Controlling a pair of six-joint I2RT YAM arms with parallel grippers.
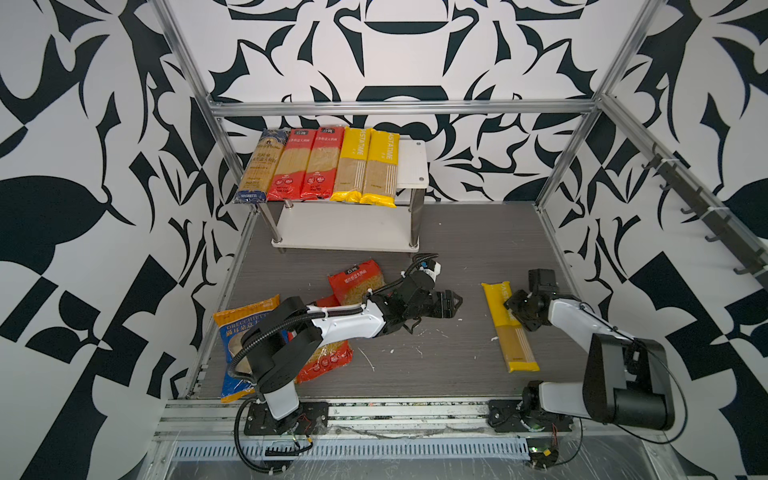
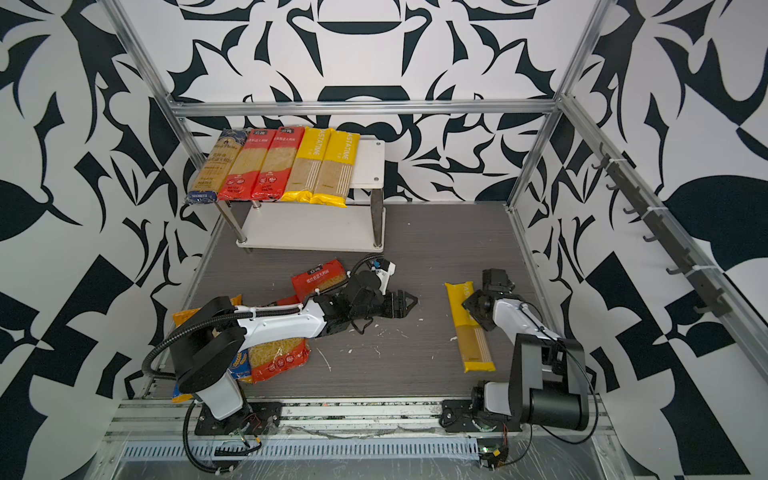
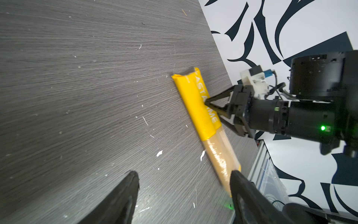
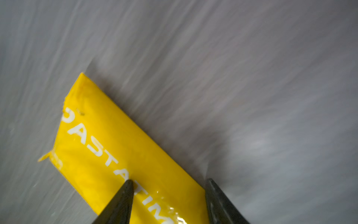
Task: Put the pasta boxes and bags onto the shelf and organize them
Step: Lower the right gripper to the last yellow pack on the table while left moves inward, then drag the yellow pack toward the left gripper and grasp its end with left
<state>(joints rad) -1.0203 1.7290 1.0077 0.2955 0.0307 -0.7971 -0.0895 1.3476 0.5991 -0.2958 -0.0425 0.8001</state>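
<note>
One long yellow packet lies flat, pointing toward the shelf.

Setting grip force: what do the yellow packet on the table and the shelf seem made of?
Yellow packet: thin glossy plastic film, judging by highlights and the clear window showing spaghetti. Shelf: smooth white boards, perhaps laminate or plastic; legs look like polished, reflective metal.

Only the right gripper is hanging low here
The left gripper is stretching toward the middle, jaws wide apart; the right gripper is tilting down, jaws parted.
</note>
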